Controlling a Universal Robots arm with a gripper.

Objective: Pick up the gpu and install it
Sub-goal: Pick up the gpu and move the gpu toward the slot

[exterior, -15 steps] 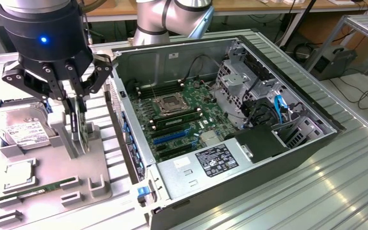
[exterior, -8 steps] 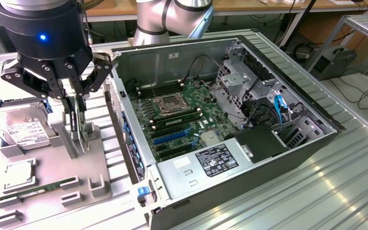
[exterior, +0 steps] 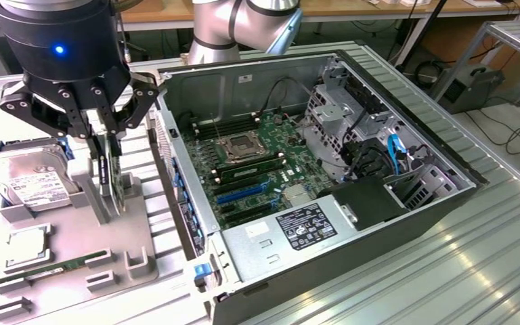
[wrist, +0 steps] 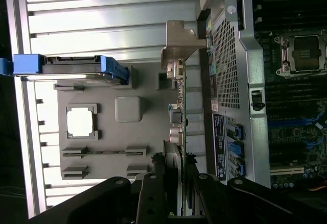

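Gripping: jaws clenched on the upper edge of the gpu (exterior: 108,177), which stands on edge in a slot of the grey parts holder (exterior: 79,250), just beside the open computer case (exterior: 242,78).
Handling: probably light, stiff and fragile; best taken by the bare board edge, clear of cooler and connector.
Wrist view: card seen edge-on, its silver bracket (wrist: 178,45) at the end nearest the case's rear panel.
Exterior view: motherboard (exterior: 251,169) inside the case; hard drive (exterior: 25,179) on the holder's side away from the case.
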